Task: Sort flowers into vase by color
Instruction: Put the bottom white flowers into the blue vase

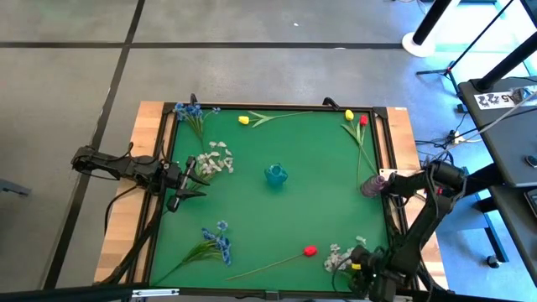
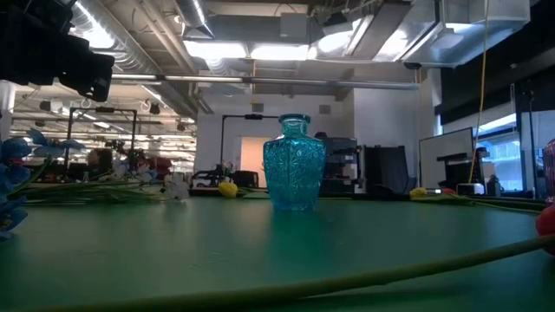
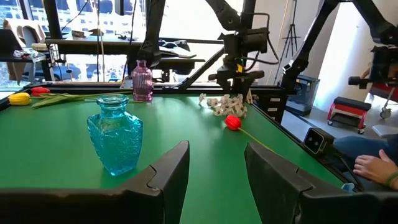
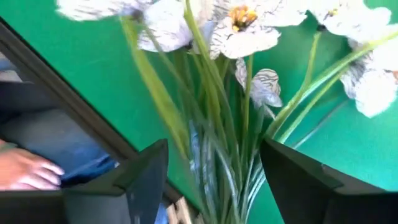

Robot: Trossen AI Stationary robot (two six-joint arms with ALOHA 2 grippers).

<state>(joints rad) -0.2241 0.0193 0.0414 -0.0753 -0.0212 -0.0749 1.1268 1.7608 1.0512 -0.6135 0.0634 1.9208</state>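
A clear blue vase [image 1: 275, 174] stands upright mid-table, and a purple vase [image 1: 372, 185] stands near the right edge. Flowers lie flat on the green mat: blue sprigs [image 1: 191, 113] [image 1: 216, 241], white sprigs [image 1: 216, 158] [image 1: 342, 256], yellow tulips [image 1: 244, 120] [image 1: 349, 114] and red tulips [image 1: 363, 120] [image 1: 310, 250]. My right gripper [image 4: 214, 180] points down over the near-right white sprig [image 4: 242, 37], open, with the green stems [image 4: 217, 124] in the gap between its fingers. My left gripper [image 1: 189, 180] waits open at the left edge, level, facing the blue vase [image 3: 115, 134].
A black frame [image 1: 388, 151] borders the mat, with the wooden table edge outside it. The red tulip's long stem [image 2: 364, 277] runs across the near side. A person's hand [image 3: 373, 168] rests beyond the table's near right corner. Bare mat lies around the blue vase.
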